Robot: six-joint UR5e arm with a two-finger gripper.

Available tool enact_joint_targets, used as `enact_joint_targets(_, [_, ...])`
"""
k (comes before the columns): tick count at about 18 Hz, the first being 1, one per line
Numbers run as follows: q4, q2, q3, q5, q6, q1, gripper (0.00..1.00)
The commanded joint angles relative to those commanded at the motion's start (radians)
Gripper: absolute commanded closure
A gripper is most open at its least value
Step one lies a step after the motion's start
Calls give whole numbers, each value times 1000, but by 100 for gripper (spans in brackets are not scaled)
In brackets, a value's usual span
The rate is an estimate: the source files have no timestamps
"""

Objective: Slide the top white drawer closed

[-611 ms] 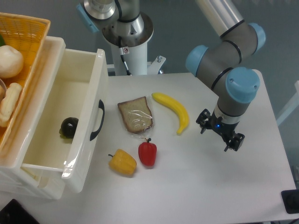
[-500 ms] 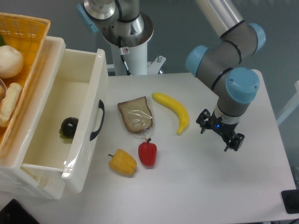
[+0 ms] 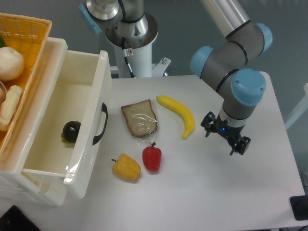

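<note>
Standing pulled fully out, the top white drawer (image 3: 77, 120) holds a dark round fruit (image 3: 71, 131). Gripper (image 3: 225, 137) hovers well right of it, fingers spread, empty.

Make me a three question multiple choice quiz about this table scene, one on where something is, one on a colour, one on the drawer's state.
1. Where is the dark round fruit?
A. on the table by the banana
B. inside the top white drawer
C. in the basket

2. What colour is the pepper next to the yellow pepper?
A. red
B. green
C. orange

3. The top white drawer is:
A. shut
B. pulled open
C. taken out and lying on the table

Answers: 1 B, the dark round fruit lies on the floor of the top white drawer. 2 A, the red pepper sits right of the yellow pepper. 3 B, its inside shows and the black handle stands far out from the cabinet.
</note>
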Motion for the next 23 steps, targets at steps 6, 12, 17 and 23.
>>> enact_joint_targets(6, [2,26,-54,-2,-5,0,0])
enact_joint_targets(12, [0,78,-83,-23,-164,-40,0])
enact_joint_targets(17, [0,107,-103,-78,-302,-81,1])
enact_joint_targets(23, [-3,163,-169,-161,-420,-113,56])
